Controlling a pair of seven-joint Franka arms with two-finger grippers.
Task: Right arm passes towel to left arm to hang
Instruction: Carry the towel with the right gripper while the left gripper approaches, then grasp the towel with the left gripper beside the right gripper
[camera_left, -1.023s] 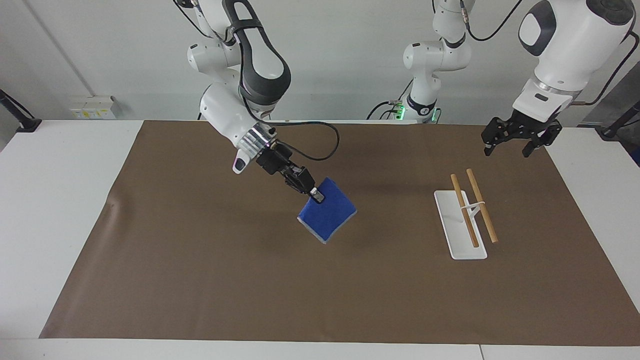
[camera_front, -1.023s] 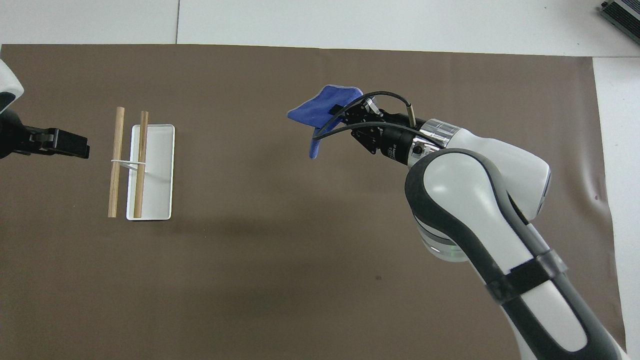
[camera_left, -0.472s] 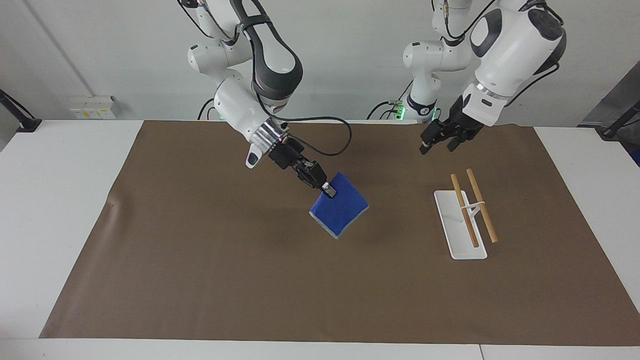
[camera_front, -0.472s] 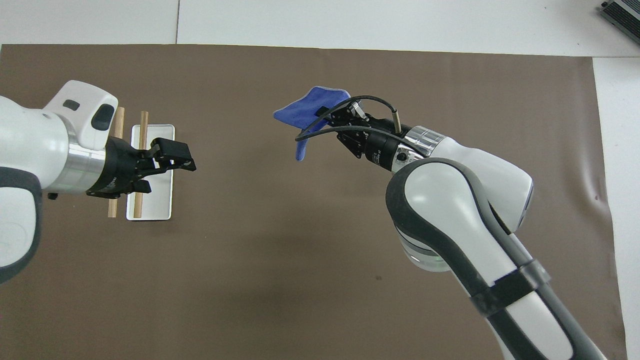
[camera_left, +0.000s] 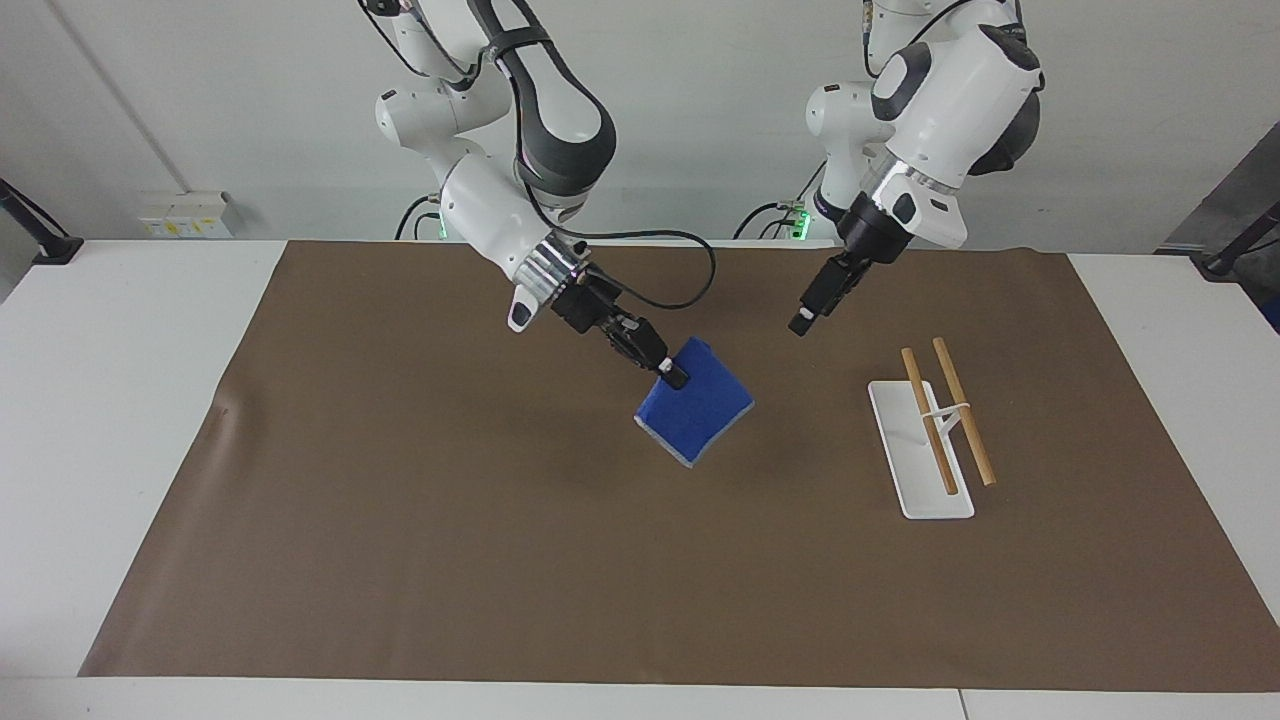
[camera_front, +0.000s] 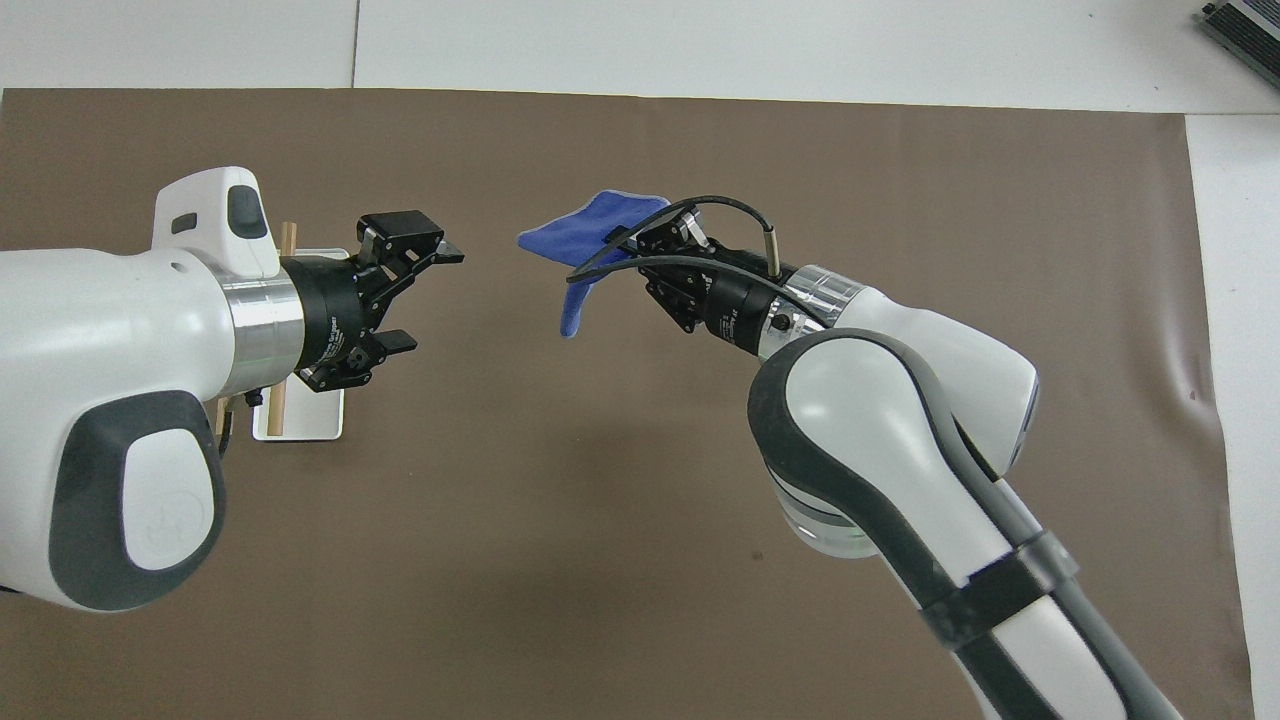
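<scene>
The towel (camera_left: 697, 415), a bright-blue folded cloth with a pale edge, hangs in the air over the middle of the brown mat. My right gripper (camera_left: 672, 375) is shut on its upper corner. From above, the towel (camera_front: 585, 232) droops off the right gripper (camera_front: 628, 240) toward the left arm. My left gripper (camera_left: 803, 320) hovers over the mat between the towel and the rack, apart from the cloth. The overhead view shows the left gripper (camera_front: 425, 298) open, its jaws spread wide and aimed at the towel.
A white-based rack (camera_left: 920, 465) with two wooden bars (camera_left: 962, 410) stands on the mat (camera_left: 400, 500) toward the left arm's end. In the overhead view the left arm covers most of the rack (camera_front: 300, 425). The left arm's base (camera_left: 850, 150) stands at the robots' edge of the table.
The left arm has swung in from its end of the table, past the rack, and turned its gripper toward the towel. The right arm has carried the towel a little toward the left arm.
</scene>
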